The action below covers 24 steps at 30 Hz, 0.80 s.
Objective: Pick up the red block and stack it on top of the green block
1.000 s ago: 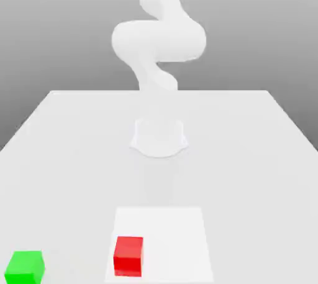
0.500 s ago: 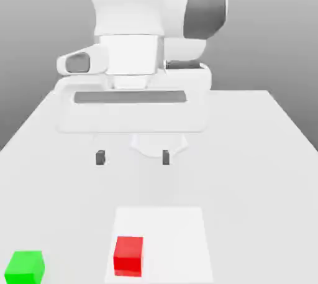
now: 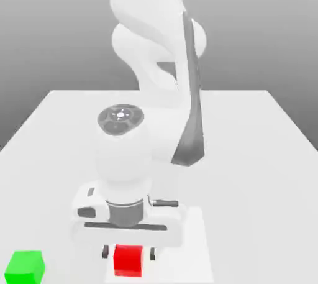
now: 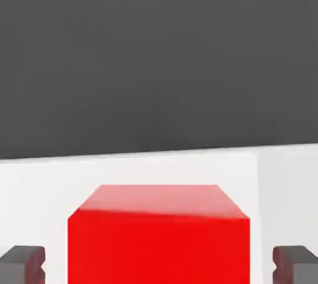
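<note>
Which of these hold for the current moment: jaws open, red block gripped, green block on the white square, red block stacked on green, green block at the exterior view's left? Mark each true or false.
1. The gripper has its jaws open, one on either side of the red block. True.
2. The jaws are clamped on the red block. False: a gap shows between it and each jaw.
3. The green block lies on the white square. False: it is beside it, on the table.
4. The red block is stacked on the green one. False: they stand apart.
5. The green block is at the exterior view's left of the red one. True.
</note>
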Motion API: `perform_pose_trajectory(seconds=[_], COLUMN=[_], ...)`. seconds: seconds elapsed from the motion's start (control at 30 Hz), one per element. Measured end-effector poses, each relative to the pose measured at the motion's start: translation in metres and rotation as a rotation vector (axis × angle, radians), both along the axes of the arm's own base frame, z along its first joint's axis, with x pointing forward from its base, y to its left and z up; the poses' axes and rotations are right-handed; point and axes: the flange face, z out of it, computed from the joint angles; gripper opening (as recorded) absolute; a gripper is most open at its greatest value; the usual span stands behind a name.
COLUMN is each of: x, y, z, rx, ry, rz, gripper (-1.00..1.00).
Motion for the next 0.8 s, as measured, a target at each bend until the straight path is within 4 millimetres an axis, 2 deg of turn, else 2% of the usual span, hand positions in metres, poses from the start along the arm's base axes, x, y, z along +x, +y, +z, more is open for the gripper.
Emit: perform_pose_trajectory(seconds=[0.1, 0.13, 0.3, 0.37, 0.47, 0.53, 0.6, 0.67, 0.7, 0.8], x=[0.0, 0.0, 0.001, 0.011, 0.022, 0.022, 0.022, 0.022, 0.021, 0.021], y=[0.0, 0.0, -0.002, -0.039, -0.111, -0.161, -0.183, -0.189, -0.19, -0.19], z=[-0.003, 0.001, 0.055, 0.068, 0.084, 0.093, 0.078, 0.05, 0.04, 0.04], rx=[0.0, 0.0, 0.001, 0.001, 0.002, 0.002, 0.002, 0.002, 0.002, 0.002], ry=[0.0, 0.0, 0.0, 0.001, 0.001, 0.0, -0.001, -0.001, -0.001, -0.001], rz=[0.0, 0.0, -0.008, -0.131, -0.363, -0.515, -0.581, -0.598, -0.601, -0.601], gripper=[-1.0, -1.0, -1.0, -1.0, -1.0, -1.0, -1.0, -1.0, 1.0, 1.0])
